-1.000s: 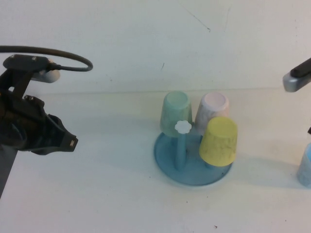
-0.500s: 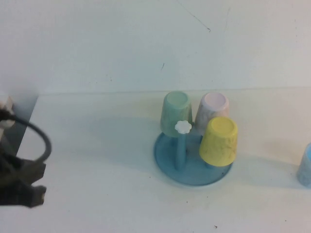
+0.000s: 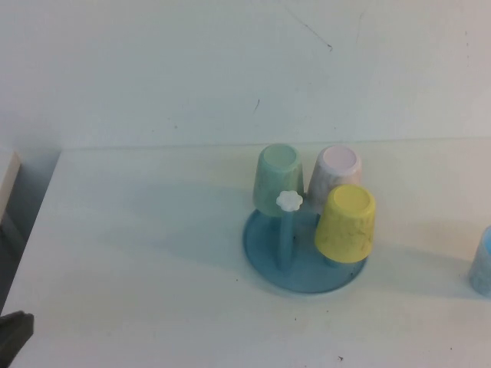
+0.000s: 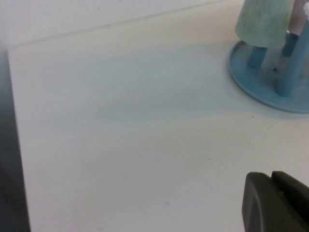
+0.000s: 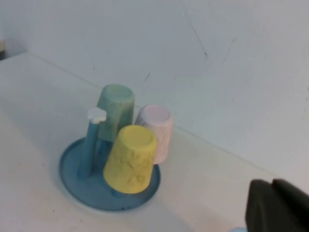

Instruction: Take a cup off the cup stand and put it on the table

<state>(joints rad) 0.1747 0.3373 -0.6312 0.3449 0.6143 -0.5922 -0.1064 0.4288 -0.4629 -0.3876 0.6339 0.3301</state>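
Observation:
The light blue cup (image 3: 482, 264) stands on the white table (image 3: 153, 253) at the far right edge of the high view; a sliver of it shows in the right wrist view (image 5: 237, 229). The blue cup stand (image 3: 265, 249) sits mid-table with one bare peg topped by a white flower knob (image 3: 288, 201). My left gripper (image 4: 270, 176) is shut and empty, well above the table's front left corner; only a dark tip (image 3: 11, 345) shows in the high view. My right gripper (image 5: 271, 182) is shut and empty, off to the right of the stand (image 5: 72, 169).
A mint green cup (image 3: 278, 176), a pink cup (image 3: 336, 175) and a yellow cup (image 3: 345, 222) hang upside down on the stand's pegs. The table's left edge (image 3: 34, 230) drops to a dark gap. A white wall rises behind the table.
My left arm has pulled back down and left, almost out of the high view. My right arm has left that view at the right. The cups have not moved.

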